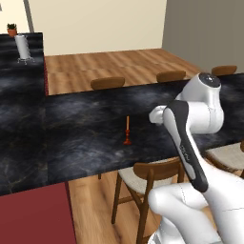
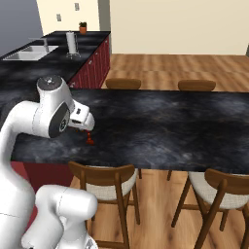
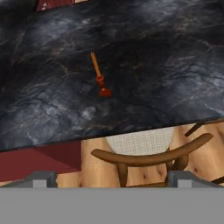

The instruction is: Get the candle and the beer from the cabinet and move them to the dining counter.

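Observation:
The candle (image 1: 127,131), a thin orange taper on a dark red foot, stands upright on the dining counter (image 1: 90,143), a short way in from its near edge. From the right base its foot (image 2: 89,141) peeks out below my hand, on the black slab of the dining counter (image 2: 170,126). In the hand view the candle (image 3: 99,78) stands on the dining counter (image 3: 175,65), well ahead of my gripper (image 3: 111,180). My gripper is open and empty, raised over the counter's near edge. The beer and the cabinet are out of view.
Wooden chairs line both sides of the counter, one (image 3: 148,153) right below my hand and others at the far side (image 1: 107,83). A worktop with red fronts (image 2: 92,63) carries a sink (image 2: 29,52), a paper towel holder (image 2: 72,44) and a potted plant (image 2: 83,27).

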Controlling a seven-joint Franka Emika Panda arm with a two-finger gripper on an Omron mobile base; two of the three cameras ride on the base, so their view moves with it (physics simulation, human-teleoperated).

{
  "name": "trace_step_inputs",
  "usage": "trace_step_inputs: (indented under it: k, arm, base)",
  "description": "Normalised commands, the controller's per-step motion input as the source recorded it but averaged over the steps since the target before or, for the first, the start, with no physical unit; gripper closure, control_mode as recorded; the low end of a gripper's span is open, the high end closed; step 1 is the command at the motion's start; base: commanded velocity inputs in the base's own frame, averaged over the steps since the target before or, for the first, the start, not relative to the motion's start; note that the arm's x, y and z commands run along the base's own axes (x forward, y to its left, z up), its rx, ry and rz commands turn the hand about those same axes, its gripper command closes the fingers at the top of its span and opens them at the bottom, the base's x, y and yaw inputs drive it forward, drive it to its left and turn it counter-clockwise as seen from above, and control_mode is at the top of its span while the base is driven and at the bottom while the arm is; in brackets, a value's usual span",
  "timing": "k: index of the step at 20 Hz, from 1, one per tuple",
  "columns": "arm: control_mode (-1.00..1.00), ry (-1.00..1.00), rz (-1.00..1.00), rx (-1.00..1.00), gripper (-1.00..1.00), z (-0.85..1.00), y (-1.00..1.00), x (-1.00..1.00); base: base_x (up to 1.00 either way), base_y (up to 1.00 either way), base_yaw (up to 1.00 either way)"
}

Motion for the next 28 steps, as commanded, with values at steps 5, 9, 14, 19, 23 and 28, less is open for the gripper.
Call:
trace_step_inputs:
  k: [5, 9, 14, 19, 23, 28]
  arm:
    - [-1.0, 0.0, -0.05, -0.05, -1.0, 0.35, -0.04, -0.53]
    - [-1.0, 0.0, -0.02, -0.02, -1.0, 0.51, 0.0, -0.41]
    - [-1.0, 0.0, 0.0, -0.01, -1.0, 0.5, 0.0, -0.45]
    - [-1.0, 0.0, 0.0, -0.01, -1.0, 0.34, -0.02, -0.6]
    - [-1.0, 0.0, 0.0, -0.07, -1.0, 0.18, 0.0, -0.63]
    - [-1.0, -0.02, 0.0, -0.11, -1.0, 0.01, -0.1, -0.38]
  base:
    - [0.0, 0.0, 0.0]
    - [0.0, 0.0, 0.0]
    - [0.0, 0.0, 0.0]
    - [0.0, 0.0, 0.0]
    - [0.0, 0.0, 0.0]
    - [0.0, 0.0, 0.0]
